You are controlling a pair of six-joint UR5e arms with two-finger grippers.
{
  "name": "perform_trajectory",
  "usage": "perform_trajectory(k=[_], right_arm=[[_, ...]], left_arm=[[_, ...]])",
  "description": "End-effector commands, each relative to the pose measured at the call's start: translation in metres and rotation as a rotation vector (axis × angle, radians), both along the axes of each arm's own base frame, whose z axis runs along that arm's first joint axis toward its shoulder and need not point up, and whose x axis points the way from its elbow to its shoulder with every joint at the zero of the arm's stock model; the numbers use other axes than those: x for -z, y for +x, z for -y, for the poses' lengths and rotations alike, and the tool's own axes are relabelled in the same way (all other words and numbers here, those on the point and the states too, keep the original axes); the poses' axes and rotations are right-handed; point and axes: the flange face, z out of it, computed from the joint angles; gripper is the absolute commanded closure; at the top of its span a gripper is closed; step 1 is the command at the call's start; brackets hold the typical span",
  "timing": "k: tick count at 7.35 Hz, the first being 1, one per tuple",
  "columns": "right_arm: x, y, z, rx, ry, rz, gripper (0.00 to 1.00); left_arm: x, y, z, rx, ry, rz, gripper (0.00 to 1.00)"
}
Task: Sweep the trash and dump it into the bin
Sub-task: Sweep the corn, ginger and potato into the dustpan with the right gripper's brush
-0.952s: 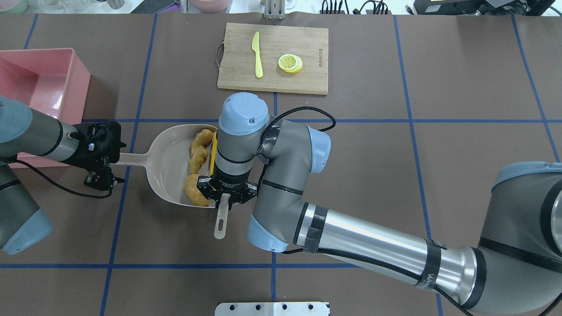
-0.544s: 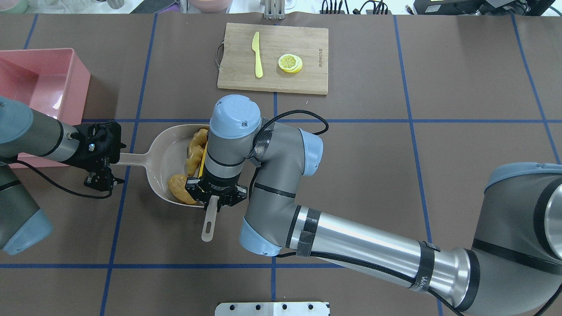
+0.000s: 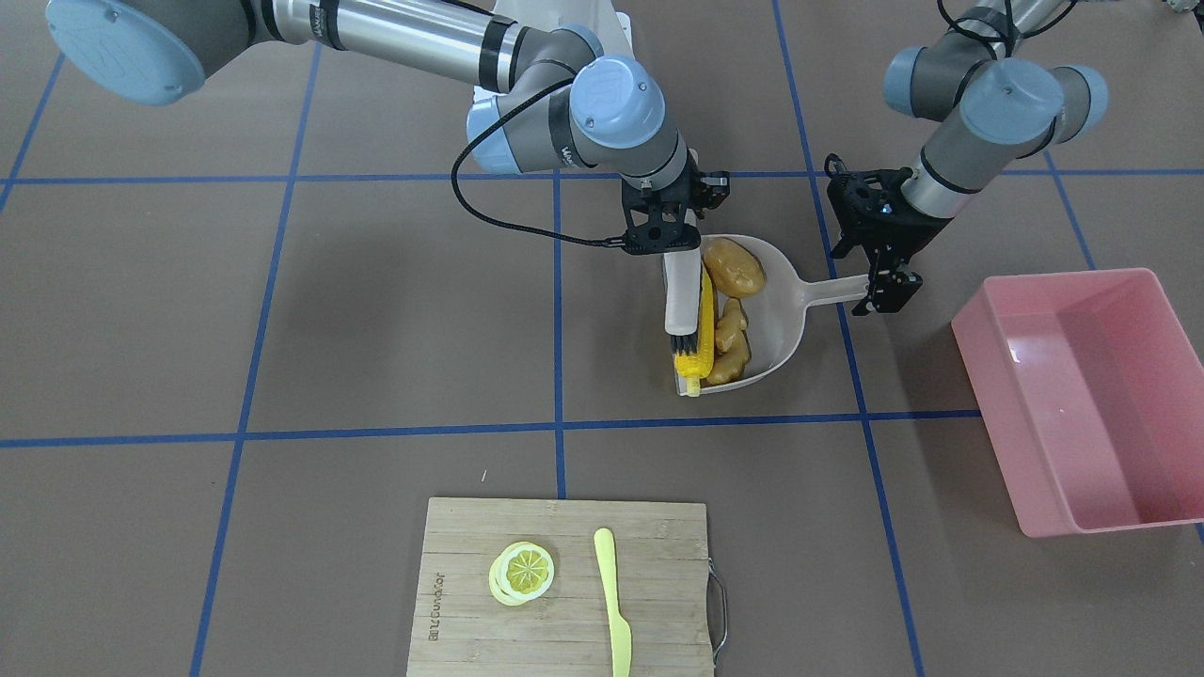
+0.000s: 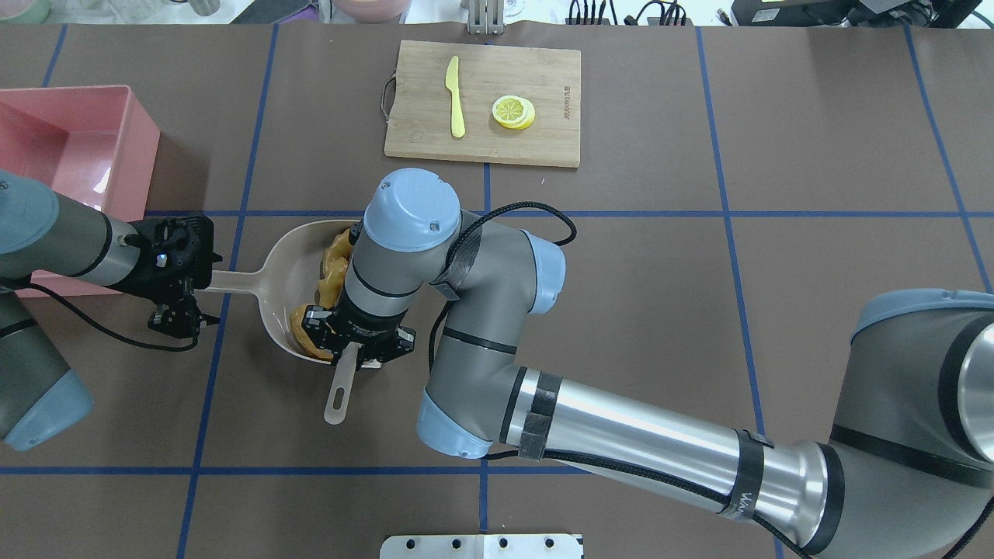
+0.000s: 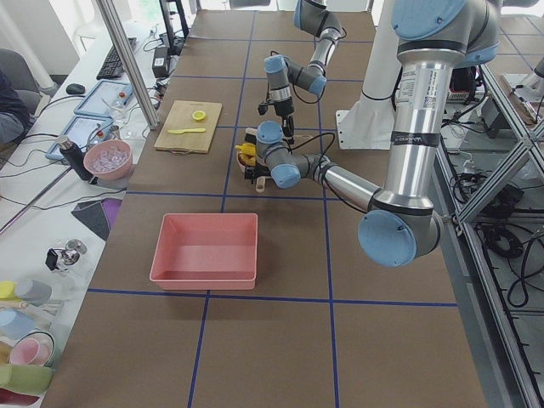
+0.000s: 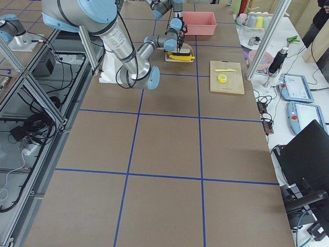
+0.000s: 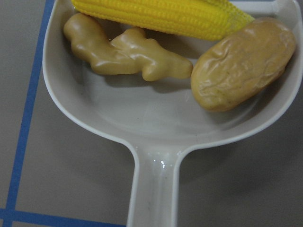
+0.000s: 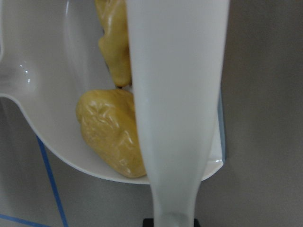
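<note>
Right tool [image 3: 673, 244], clamped on the brush [image 3: 681, 301], should press low so corn [image 3: 701, 334], potato [image 3: 736, 266] and ginger [image 3: 730, 346] seat deep in the dustpan [image 3: 779, 315]. Left tool [image 3: 880, 282], open by its handle, should pin it flat; the bin [image 3: 997, 414] sits well apart.

We find bare table [image 3: 912, 376] between the dustpan [image 3: 785, 324] and the bin [image 3: 997, 423]; the right arm [image 3: 611, 113] and brush [image 3: 679, 301] block the pan's mouth.
</note>
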Motion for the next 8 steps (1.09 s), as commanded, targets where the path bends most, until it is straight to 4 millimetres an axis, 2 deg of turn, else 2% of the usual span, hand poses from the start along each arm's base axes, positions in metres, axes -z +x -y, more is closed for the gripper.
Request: perform_trajectory(k=[1, 2, 3, 4, 6, 8], right_arm=[[0.004, 0.0, -0.004, -0.024, -0.026, 0.024, 1.0], [0.001, 0.009, 0.005, -0.009, -0.054, 0.01, 1.0], [0.003, 0.031, 0.022, 0.035, -0.104, -0.034, 1.0], [-0.009, 0.04, 0.03, 0.047, -0.077, -0.072, 1.0], [-0.037, 0.031, 0.038, 0.092, 0.028, -0.153, 1.0], [-0.046, 0.017, 0.044, 0.117, 0.082, -0.198, 1.0]], left_arm=[[-0.001, 0.0, 0.0, 0.001, -0.001, 0.002, 0.03], [0.002, -0.001, -0.001, 0.001, 0.003, -0.003, 0.03], [0.003, -0.001, -0.001, 0.0, 0.004, -0.007, 0.03], [0.004, -0.001, -0.001, -0.001, 0.006, -0.01, 0.03], [0.002, 0.0, 0.0, -0.002, 0.004, -0.007, 0.04], [0.0, 0.002, 0.002, -0.002, -0.001, -0.001, 0.07]])
